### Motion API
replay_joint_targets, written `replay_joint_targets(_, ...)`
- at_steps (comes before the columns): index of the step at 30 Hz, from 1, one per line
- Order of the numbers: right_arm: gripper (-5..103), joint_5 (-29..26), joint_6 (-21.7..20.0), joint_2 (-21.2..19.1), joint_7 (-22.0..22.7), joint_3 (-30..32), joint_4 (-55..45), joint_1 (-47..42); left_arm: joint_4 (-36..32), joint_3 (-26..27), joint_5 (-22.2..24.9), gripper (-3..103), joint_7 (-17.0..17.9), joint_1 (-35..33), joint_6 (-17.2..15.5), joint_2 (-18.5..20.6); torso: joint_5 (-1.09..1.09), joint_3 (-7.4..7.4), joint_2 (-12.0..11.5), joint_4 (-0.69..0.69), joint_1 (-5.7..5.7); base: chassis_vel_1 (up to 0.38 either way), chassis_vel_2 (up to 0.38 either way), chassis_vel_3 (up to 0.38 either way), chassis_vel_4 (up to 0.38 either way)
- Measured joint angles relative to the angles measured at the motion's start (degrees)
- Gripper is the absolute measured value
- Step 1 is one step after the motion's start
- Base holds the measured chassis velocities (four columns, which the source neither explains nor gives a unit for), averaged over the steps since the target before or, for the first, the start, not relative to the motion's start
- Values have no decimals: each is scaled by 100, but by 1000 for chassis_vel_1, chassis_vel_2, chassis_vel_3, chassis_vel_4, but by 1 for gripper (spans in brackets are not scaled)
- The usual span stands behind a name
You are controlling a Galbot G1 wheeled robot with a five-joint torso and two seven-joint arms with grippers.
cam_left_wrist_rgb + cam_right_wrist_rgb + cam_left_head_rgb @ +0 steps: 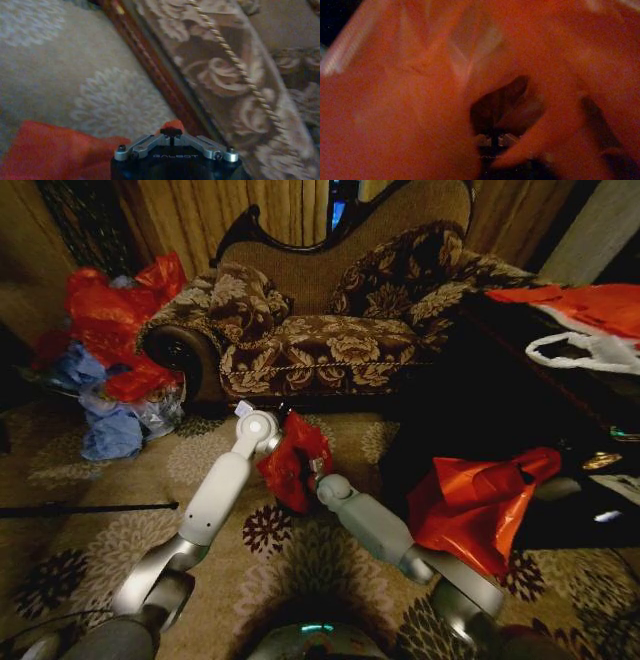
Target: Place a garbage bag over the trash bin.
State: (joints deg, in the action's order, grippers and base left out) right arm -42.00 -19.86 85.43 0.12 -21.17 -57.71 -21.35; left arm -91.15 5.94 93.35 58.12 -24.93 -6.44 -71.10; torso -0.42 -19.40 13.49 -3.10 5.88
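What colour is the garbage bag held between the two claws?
Red, clearest in the head view: garbage bag.

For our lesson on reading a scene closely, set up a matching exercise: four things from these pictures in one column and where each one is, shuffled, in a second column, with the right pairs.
Things
1. garbage bag
2. sofa
3. heap of red and blue bags
4. white bag

Places
A. on the floor left of the sofa
B. far right, on the dark surface
C. between the left gripper and the right gripper
D. at the back, behind the arms

Pairs: 1-C, 2-D, 3-A, 4-B

Several garbage bags (294, 462), one sofa (330, 330)
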Motion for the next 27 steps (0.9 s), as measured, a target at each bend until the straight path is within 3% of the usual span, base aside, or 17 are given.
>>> replay_joint_targets(14, 0, 467, 314, 679, -301, 382, 1160, 365, -407, 12, -94, 0, -58, -350, -5, 127, 1, 0, 0, 2, 0, 0, 0, 0, 0)
replay_joint_targets(27, 0, 629, -19, 682, -750, 359, 1680, 335, -816, -8, -87, 0, 80, -361, 15, 70, 0, 1, 1, -1, 0, 0, 0, 0, 0)
